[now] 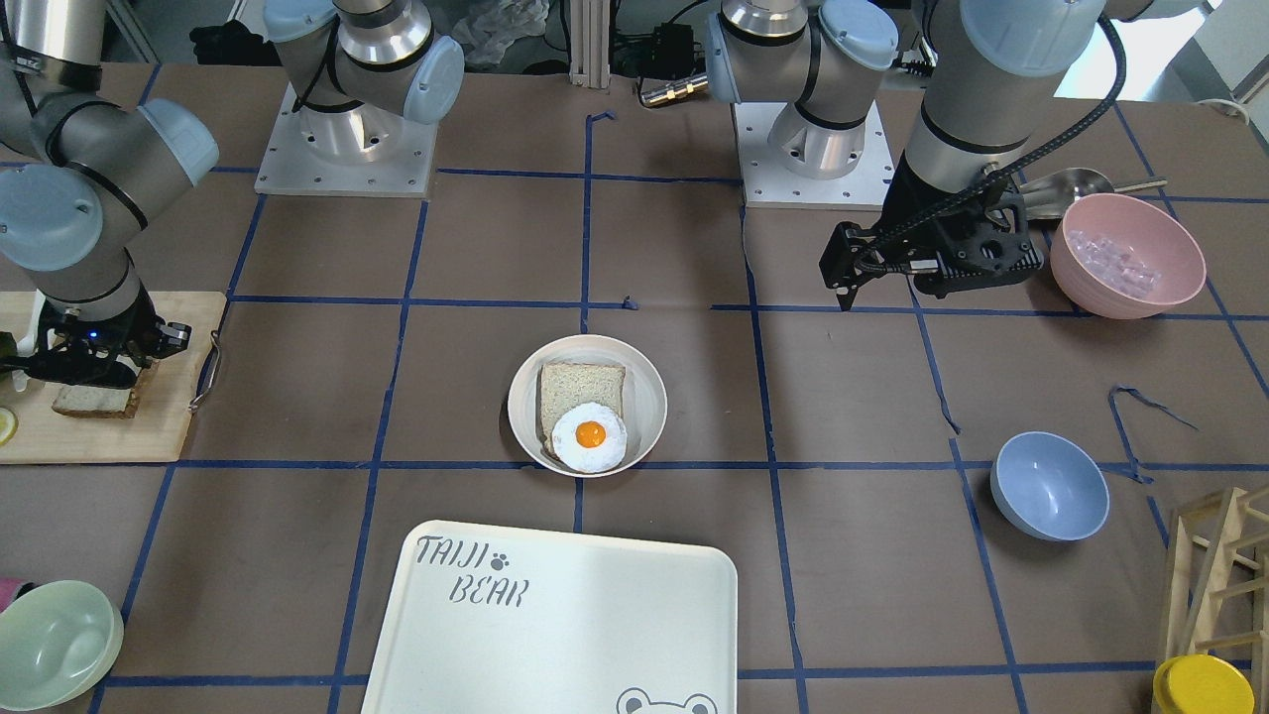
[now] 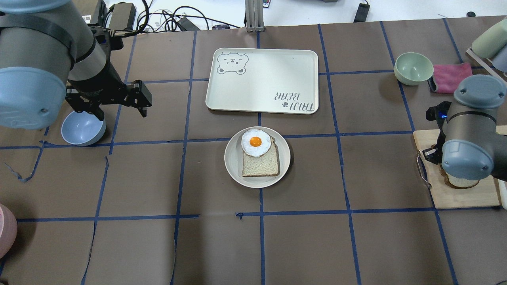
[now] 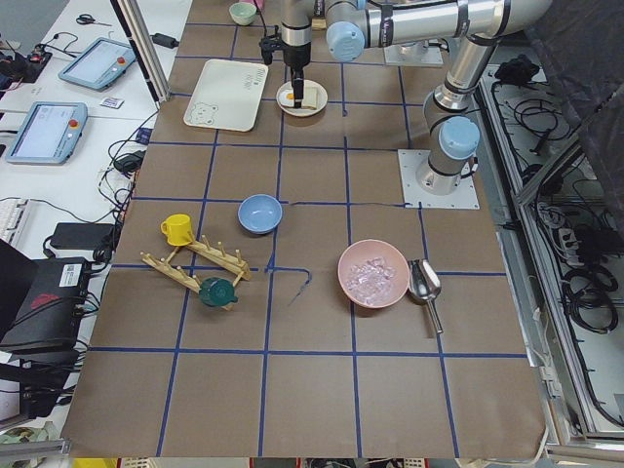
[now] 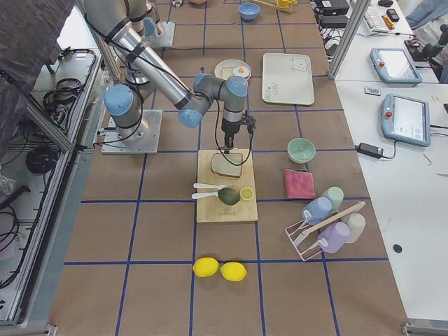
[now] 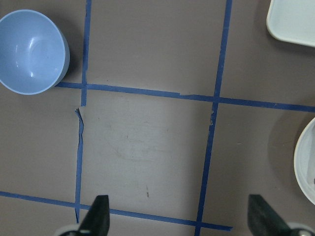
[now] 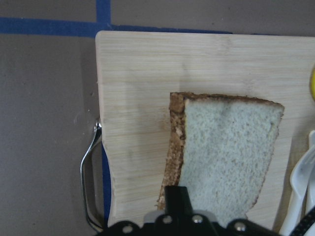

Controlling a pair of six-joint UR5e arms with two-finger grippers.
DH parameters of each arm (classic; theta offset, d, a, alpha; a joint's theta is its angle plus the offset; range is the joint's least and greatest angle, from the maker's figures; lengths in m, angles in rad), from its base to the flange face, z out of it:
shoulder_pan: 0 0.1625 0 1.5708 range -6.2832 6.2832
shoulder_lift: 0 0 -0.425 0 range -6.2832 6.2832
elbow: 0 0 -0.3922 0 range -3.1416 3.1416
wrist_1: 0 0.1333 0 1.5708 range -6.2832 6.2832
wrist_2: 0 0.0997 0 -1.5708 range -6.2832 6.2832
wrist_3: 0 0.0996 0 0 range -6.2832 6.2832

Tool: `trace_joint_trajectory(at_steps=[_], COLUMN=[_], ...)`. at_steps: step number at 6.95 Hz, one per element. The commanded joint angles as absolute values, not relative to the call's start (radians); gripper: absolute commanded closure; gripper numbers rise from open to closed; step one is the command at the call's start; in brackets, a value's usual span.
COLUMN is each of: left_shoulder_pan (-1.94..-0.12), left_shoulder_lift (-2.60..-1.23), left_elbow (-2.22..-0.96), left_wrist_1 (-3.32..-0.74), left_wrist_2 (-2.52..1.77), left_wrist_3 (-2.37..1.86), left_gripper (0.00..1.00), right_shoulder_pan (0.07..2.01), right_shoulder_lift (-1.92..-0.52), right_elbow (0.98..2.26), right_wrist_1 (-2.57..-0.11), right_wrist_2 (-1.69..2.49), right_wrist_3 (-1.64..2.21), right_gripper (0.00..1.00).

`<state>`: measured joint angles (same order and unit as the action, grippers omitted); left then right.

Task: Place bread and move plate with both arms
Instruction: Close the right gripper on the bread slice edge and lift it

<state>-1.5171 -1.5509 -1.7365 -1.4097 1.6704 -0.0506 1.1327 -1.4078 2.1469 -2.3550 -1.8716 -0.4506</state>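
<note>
we find the round cream-white plate (image 2: 233,160) mid-table, a squarish pale bread slice (image 2: 261,166) in it and a fried egg (image 2: 256,142) on that slice's far end. the rectangular cream tray (image 2: 269,79) lies just beyond the plate. well off to the robot's right, the dark-crusted bread slice (image 6: 226,147) lies on a wooden cutting board (image 6: 138,88).

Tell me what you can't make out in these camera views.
- Whether the right gripper holds the bread: overhead, its own arm covers it, and the right wrist view shows only one finger.
- The plate: cut off by the left wrist view's right edge.
- The slice on the plate: partly under the fried egg, overhead and front.
</note>
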Motion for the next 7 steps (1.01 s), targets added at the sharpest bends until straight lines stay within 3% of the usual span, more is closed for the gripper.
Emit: trace_joint_trajectory(at_steps=[1, 4, 7], left_shoulder_pan=[-1.516, -1.517, -1.517], left_shoulder_lift=[-1.552, -1.552, -1.546], left_elbow=[-1.736, -1.744, -1.761], left_wrist_1=[-1.410, -1.410, -1.407], left_wrist_2=[1.671, 1.671, 1.669], left_wrist_3=[-0.051, -0.051, -0.051], left_gripper=[0.00, 0.00, 0.00], right_shoulder_pan=[1.141, 1.184, 1.389], right_shoulder_lift=[-1.468, -1.558, -1.563], right_elbow=[2.102, 1.960, 1.826], right_wrist_1=[-2.243, -1.928, -1.748], right_wrist_2=[-1.865, -1.832, -1.804], right_wrist_3=[-0.411, -0.232, 0.033], right_gripper=[1.00, 1.00, 1.00])
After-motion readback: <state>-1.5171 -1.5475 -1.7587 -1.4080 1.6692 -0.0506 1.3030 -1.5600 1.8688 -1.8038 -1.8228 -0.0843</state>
